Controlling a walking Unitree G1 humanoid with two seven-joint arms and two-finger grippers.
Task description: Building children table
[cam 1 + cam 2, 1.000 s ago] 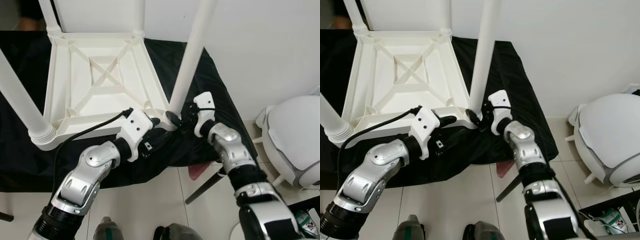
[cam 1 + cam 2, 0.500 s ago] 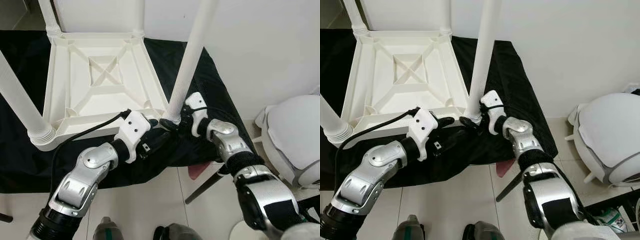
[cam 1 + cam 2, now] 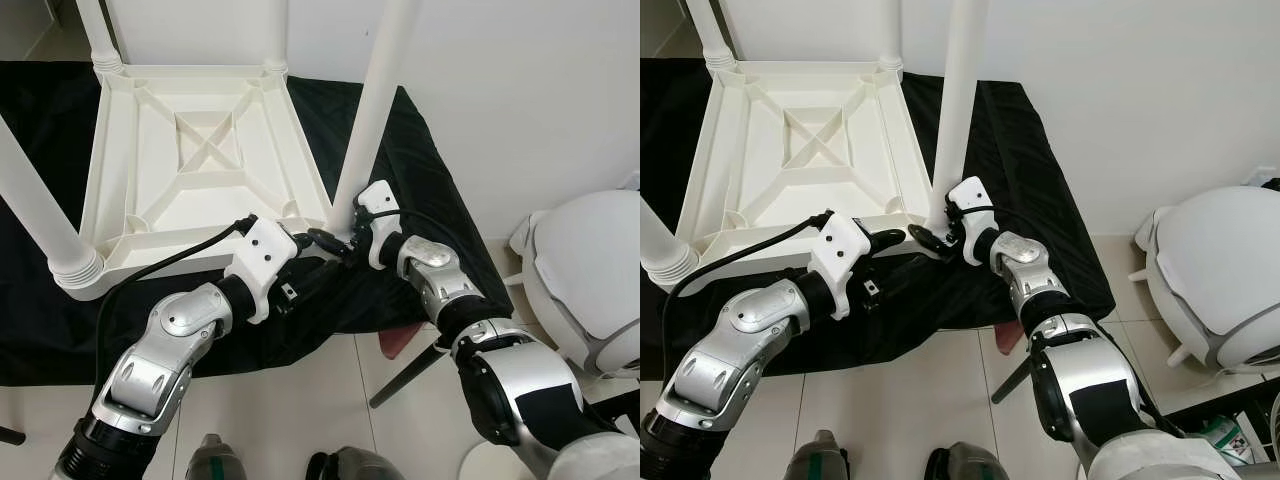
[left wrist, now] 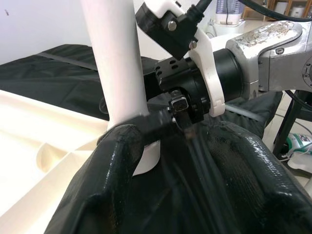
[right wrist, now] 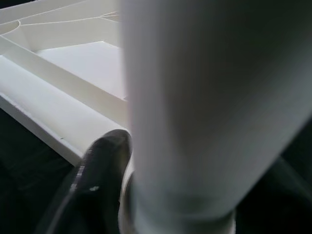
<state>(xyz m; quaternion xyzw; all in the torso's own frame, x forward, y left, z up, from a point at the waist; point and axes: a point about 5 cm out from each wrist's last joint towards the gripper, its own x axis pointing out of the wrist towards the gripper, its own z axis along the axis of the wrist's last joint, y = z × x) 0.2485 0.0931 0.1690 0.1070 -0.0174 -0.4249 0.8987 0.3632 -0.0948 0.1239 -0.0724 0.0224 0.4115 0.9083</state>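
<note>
Item, left to right: upturned white plastic children's tabletop [image 3: 190, 150] lying underside-up on a black cloth [image 3: 420, 180], legs standing up from its corners. My left pincer [image 3: 305, 242] rests at the near right corner, fingers apart, holding nothing. Next, the near right leg [image 3: 372, 110], seated in its corner socket; my right pincer [image 3: 930, 240] is clenched around its base. I judge the plastic light, stiff and smooth, so slippery; best gripped low by the socket. The joint's seating is hidden behind the fingers; leg tops are cut off.
</note>
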